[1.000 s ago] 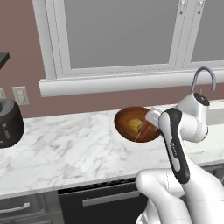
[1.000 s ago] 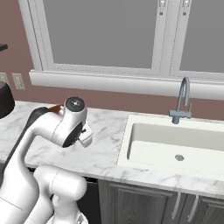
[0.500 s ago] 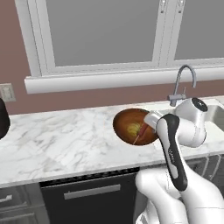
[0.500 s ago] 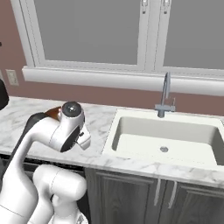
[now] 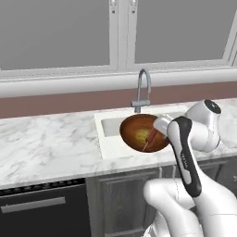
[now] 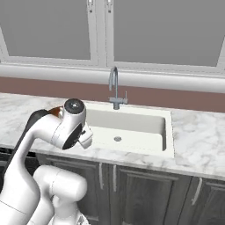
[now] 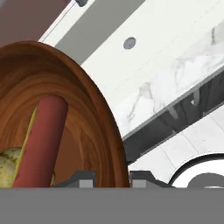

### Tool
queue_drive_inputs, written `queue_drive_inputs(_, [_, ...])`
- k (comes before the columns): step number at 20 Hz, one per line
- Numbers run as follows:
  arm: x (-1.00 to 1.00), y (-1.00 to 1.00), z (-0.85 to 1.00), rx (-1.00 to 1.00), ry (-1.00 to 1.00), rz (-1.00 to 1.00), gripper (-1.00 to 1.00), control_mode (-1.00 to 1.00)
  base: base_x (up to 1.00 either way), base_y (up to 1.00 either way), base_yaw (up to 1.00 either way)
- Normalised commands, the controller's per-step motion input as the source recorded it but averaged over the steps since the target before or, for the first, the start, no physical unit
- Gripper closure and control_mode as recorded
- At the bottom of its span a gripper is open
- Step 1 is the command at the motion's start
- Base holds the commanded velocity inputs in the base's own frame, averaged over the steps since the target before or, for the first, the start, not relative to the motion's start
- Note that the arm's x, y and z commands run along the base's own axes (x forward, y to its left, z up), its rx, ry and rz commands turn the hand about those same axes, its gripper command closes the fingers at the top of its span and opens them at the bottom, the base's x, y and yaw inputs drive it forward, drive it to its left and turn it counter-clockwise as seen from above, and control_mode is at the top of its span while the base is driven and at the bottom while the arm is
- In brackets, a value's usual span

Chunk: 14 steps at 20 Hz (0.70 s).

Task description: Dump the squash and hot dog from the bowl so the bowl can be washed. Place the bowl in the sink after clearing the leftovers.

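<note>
My gripper (image 5: 160, 125) is shut on the right rim of the glossy reddish-brown bowl (image 5: 139, 133) and holds it in the air, over the front of the white sink (image 5: 109, 126). The yellow squash (image 5: 140, 135) and the reddish-brown hot dog (image 5: 152, 139) lie inside the bowl. In the hand view the bowl's rim (image 7: 103, 118) runs down between my fingertips (image 7: 89, 179), with the hot dog (image 7: 41, 140) and a bit of squash (image 7: 8, 164) to its left. The sink basin (image 7: 175, 39) and its drain (image 7: 129, 43) lie beyond. From the right, a sliver of bowl (image 6: 55, 110) peeks behind my arm.
A grey gooseneck faucet (image 5: 142, 90) stands behind the sink, under the window sill. Marble counter (image 5: 46, 143) stretches left of the basin and also right of it (image 6: 197, 136). A dark dishwasher front (image 5: 41, 208) and grey cabinet doors (image 6: 140, 184) sit below.
The base has driven right, so the whole scene slid left and the sink now lies in front of me. The bowl stays in my gripper with the food still inside.
</note>
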Motion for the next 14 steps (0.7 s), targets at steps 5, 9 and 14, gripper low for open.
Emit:
queue_drive_inputs(5, [0.00, 0.00, 0.00, 0.00, 0.00, 0.00, 1.00, 1.00, 0.00, -0.99, 0.00])
queue_drive_inputs(9, [0.00, 0.00, 0.00, 0.00, 0.00, 0.00, 1.00, 1.00, 0.19, -0.64, 0.00])
queue_drive_inputs(14, [0.00, 0.00, 0.00, 0.00, 0.00, 0.00, 1.00, 1.00, 0.35, -0.27, 0.00])
